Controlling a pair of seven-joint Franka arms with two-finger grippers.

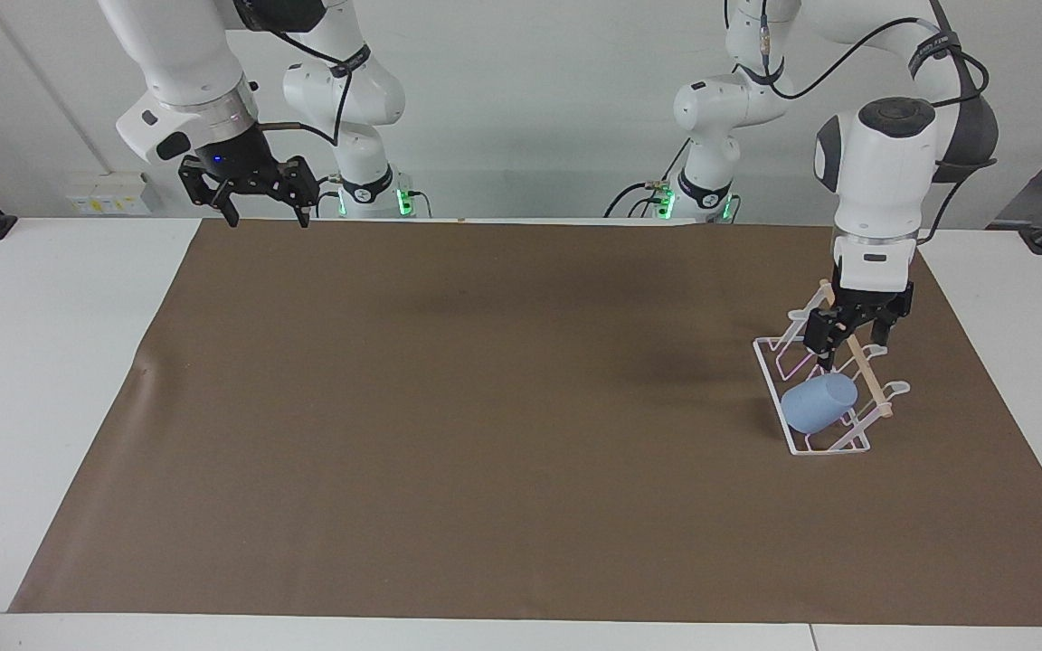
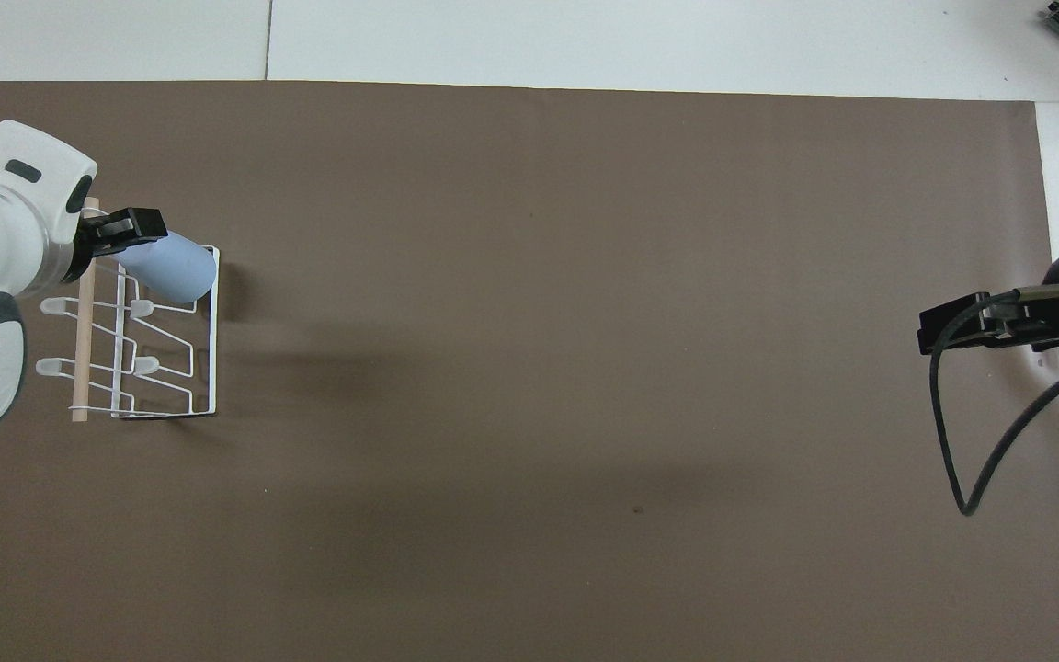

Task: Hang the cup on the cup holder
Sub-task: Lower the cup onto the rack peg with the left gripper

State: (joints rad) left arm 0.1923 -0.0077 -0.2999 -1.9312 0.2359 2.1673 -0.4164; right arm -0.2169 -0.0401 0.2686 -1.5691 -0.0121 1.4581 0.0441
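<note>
Clearly, from the facing view, the small light-blue plastic tumbler (image 1: 818,402) is seen hung tilted on a prong of the white wire rack (image 1: 792,348), with the left gripper (image 1: 848,348) open, empty, above it. Overhead, the right gripper (image 2: 952,329) is seen waiting open and empty over the brown mat's (image 2: 585,368) edge; the tumbler is judged light, stiff, smooth, best gripped across its rim.

My arms (image 1: 883,172) wear glossy white plastic shells, ending in matt black grippers, the left gripper (image 1: 847,348) above a cup holder (image 1: 779,371) of thin white-coated wire crossed by a pale, unvarnished-looking wooden dowel (image 2: 82,359). The cup (image 1: 818,403) on it looks like smooth light-blue plastic with a soft, matt sheen. A matt brown sheet (image 1: 449,416), paper or thin cloth I cannot tell, with a slight wrinkle at one edge, covers the smooth white table (image 1: 42,362), and a black rubbery cable (image 2: 952,450) loops from my right gripper (image 2: 939,333).
</note>
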